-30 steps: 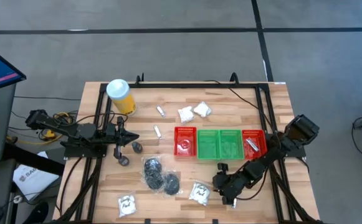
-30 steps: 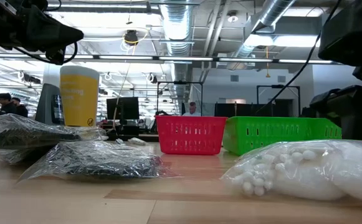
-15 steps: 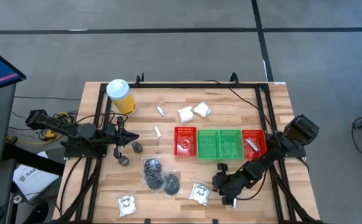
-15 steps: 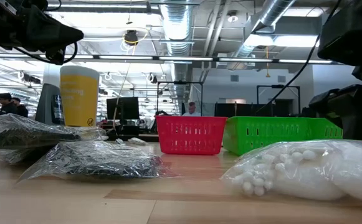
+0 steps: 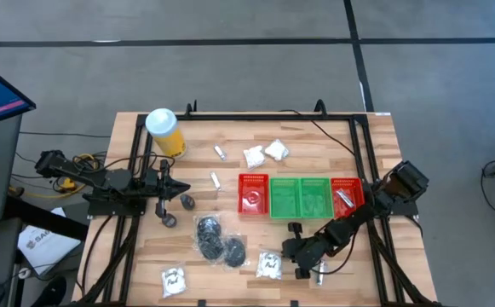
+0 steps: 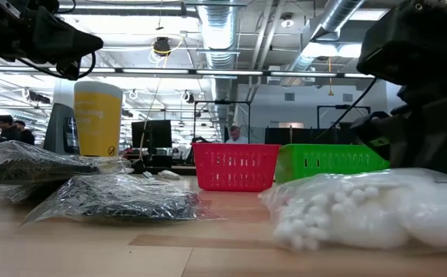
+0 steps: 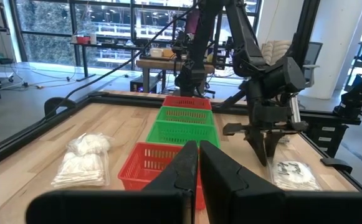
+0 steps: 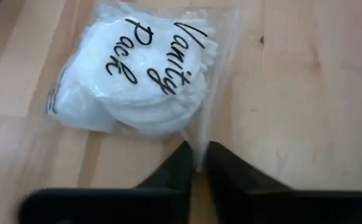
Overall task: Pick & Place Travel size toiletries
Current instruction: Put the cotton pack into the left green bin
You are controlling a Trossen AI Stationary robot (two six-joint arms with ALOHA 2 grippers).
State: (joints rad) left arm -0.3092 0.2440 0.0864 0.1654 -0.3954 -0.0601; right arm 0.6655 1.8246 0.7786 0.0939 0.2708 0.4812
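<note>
Right claw (low) pinches the sachet, nearer than the trays; lab beyond.

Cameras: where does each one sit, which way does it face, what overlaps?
High: overhead, straight down; both arms, wooden table.
Low: table height, level across; clear sachet of white pieces close, yellow cylinder behind.
Left wrist: beside the table's left side, looking across; own shut fingers, right gripper beyond.
Right wrist: down at the sachet; right gripper's fingers pinching its edge.
Shared: all four see that sachet.
</note>
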